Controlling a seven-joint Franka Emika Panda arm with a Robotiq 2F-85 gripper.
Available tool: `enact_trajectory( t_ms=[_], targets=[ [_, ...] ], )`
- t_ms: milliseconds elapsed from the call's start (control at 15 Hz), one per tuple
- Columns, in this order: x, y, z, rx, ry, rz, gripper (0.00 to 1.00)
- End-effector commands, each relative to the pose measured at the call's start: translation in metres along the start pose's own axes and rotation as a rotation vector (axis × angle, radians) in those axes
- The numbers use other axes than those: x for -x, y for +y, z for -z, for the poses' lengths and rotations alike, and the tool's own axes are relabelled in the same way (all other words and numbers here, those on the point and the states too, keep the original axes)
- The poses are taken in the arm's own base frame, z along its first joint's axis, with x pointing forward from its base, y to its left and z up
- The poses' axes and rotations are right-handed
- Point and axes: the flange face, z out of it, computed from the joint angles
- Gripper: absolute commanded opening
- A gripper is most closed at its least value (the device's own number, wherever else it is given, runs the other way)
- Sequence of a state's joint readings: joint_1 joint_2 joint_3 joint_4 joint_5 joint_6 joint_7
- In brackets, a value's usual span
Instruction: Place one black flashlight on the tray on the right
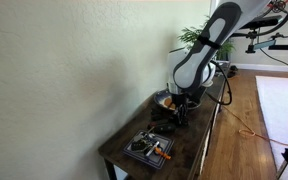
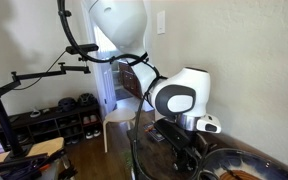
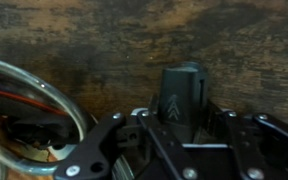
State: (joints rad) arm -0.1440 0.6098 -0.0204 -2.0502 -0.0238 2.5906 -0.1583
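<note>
Two risks stand out. The gripper (image 2: pixel 183 149) hangs low over the bare counter (image 3: pixel 104 35), just beside the round tray (image 3: pixel 56 100) rather than above it. A release here would drop the load on the wood outside the shiny rim, and a round body would likely roll toward the counter's edge. A sideways move at this height could also catch the rim and shove the tray.

The jaws stand narrow around a dark block (image 3: pixel 184 95) at their middle. It may be the black flashlight held end-on, and the wrist view shows it standing between the pads, so they most likely grip it.

The tray holds dark and orange small things (image 3: pixel 24 132) near the rim, which leaves less free floor for a landing. The rectangular tray (image 1: pixel 134 153), also loaded with dark and orange pieces, sits well apart toward the near end of the counter. The wall (image 1: pixel 64 70) runs close along one side and limits the arm's swing. Between jaws and tray, only the raised rim stands in the way.
</note>
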Motion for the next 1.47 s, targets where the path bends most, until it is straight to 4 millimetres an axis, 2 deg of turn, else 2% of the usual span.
enact_trajectory(
  t_ms=[0,467,733,1000,1267,1400],
  targets=[
    [0.010,-0.002,0.007,-0.016,0.007,0.018,0.15],
    [0.020,-0.013,0.025,-0.007,0.015,0.049,0.15],
    [0.026,-0.014,0.045,0.006,0.026,0.042,0.15],
    [0.027,-0.005,0.072,0.026,0.053,0.024,0.15],
    [0.022,0.014,0.095,0.055,0.082,0.000,0.15],
    [0.019,0.026,0.100,0.064,0.089,-0.015,0.15]
  ],
)
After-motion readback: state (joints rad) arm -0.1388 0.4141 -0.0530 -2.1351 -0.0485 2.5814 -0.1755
